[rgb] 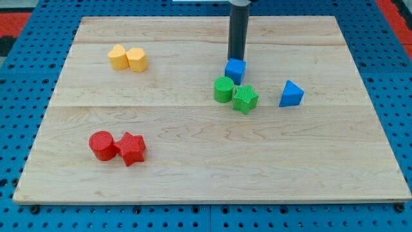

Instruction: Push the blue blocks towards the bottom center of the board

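Blue cube block (235,70) sits just below my tip (236,58), touching the green cylinder (223,89) and green star block (245,98), while the blue triangular block (291,94) lies apart on the wooden bench (206,167).

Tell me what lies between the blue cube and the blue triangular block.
Only bare board in the camera view: the blue cube and blue triangular block have nothing between them; the green star block sits below.

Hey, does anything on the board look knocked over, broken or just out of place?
Nothing stands out. All the blocks sit flat on the wooden board, none damaged. My tip is at the top edge of the blue cube, which sits just above the two green blocks; the blue triangular block lies apart, rightward.
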Motion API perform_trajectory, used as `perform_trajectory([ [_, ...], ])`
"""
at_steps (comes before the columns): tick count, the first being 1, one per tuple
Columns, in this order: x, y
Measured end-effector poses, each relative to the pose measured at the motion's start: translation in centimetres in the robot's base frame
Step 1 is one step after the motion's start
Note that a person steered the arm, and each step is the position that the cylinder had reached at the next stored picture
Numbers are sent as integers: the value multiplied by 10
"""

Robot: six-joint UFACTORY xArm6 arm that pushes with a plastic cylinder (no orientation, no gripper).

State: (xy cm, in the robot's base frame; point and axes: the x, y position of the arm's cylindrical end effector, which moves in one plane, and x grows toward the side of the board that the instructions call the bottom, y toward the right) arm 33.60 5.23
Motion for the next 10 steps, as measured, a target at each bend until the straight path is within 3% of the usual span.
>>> perform_trajectory([
  [1,-30,-88],
  [2,-12,-90],
  [4,52,30],
  [5,58,35],
  [7,110,-16],
  [8,107,-3],
  [9,44,-3],
  [10,32,-53],
])
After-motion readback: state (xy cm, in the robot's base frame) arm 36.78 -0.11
